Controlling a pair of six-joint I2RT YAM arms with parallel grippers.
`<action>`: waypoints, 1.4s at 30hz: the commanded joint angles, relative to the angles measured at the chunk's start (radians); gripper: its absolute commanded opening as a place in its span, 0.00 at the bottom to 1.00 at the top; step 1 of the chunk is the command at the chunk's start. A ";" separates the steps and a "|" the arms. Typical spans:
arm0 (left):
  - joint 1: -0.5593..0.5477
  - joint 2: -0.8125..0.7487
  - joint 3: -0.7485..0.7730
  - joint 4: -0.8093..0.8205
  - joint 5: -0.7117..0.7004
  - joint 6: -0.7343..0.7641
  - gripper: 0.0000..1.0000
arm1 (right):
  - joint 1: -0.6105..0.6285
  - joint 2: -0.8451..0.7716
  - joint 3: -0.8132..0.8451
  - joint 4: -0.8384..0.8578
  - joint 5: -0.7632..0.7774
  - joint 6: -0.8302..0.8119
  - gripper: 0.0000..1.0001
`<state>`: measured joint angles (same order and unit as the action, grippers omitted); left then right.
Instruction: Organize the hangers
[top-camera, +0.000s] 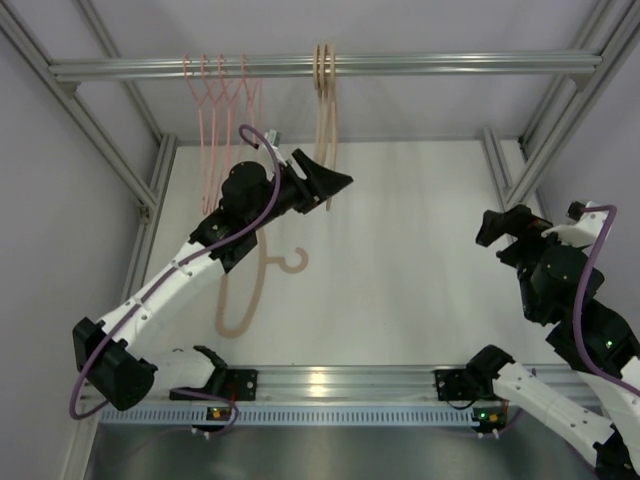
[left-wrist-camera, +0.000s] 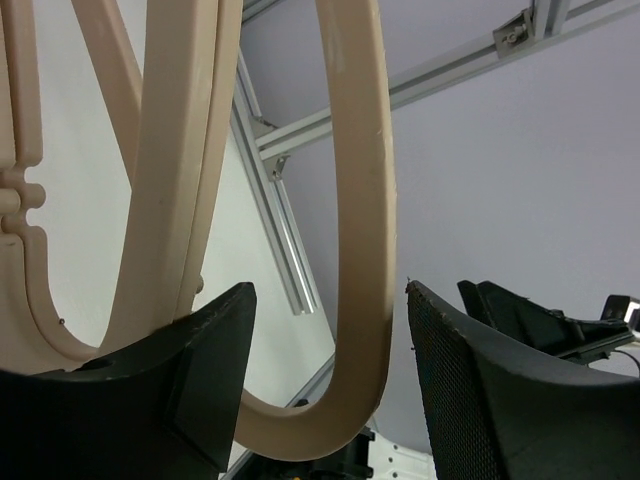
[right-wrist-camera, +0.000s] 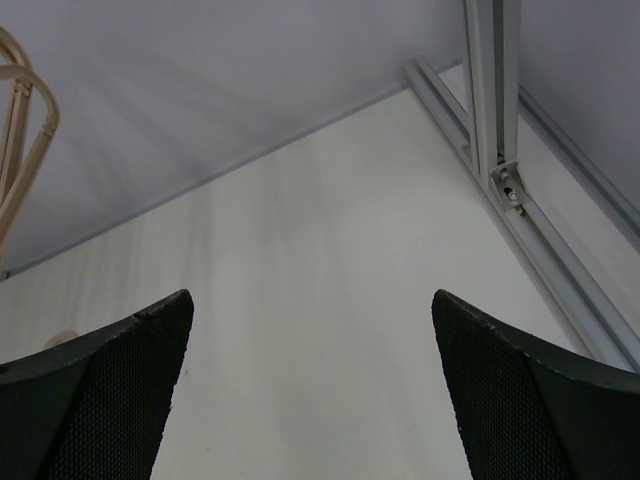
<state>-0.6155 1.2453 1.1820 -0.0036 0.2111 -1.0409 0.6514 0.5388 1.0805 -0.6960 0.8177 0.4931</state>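
Note:
Several pink wire hangers (top-camera: 222, 110) hang on the left of the top rail (top-camera: 450, 64). Beige hangers (top-camera: 326, 90) hang at the rail's middle. One more beige hanger (top-camera: 245, 300) lies flat on the white table. My left gripper (top-camera: 338, 184) is raised at the lower end of the hanging beige hangers. In the left wrist view it (left-wrist-camera: 330, 290) is open, and the rounded bottom loop of one beige hanger (left-wrist-camera: 362, 250) sits between the jaws with a gap on each side. My right gripper (top-camera: 490, 228) is open and empty at the right; the right wrist view (right-wrist-camera: 312, 300) shows only table between its jaws.
Aluminium frame posts (top-camera: 540, 140) stand at the back corners, with frame rails (right-wrist-camera: 520, 200) along the table's edges. The hanging beige hangers show at the left edge of the right wrist view (right-wrist-camera: 20, 150). A front rail (top-camera: 330, 380) runs between the arm bases.

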 joint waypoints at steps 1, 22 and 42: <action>-0.006 -0.049 0.041 -0.048 -0.022 0.068 0.67 | -0.015 0.000 -0.005 0.000 -0.003 0.012 1.00; -0.012 -0.147 0.047 -0.165 -0.016 0.188 0.67 | -0.015 0.006 -0.042 0.023 -0.018 0.032 0.99; -0.030 -0.352 0.068 -0.671 -0.249 0.394 0.63 | -0.015 -0.028 -0.119 0.064 -0.042 0.009 1.00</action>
<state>-0.6384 0.9421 1.2243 -0.4973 0.1120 -0.6949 0.6514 0.5289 0.9718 -0.6792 0.7834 0.5156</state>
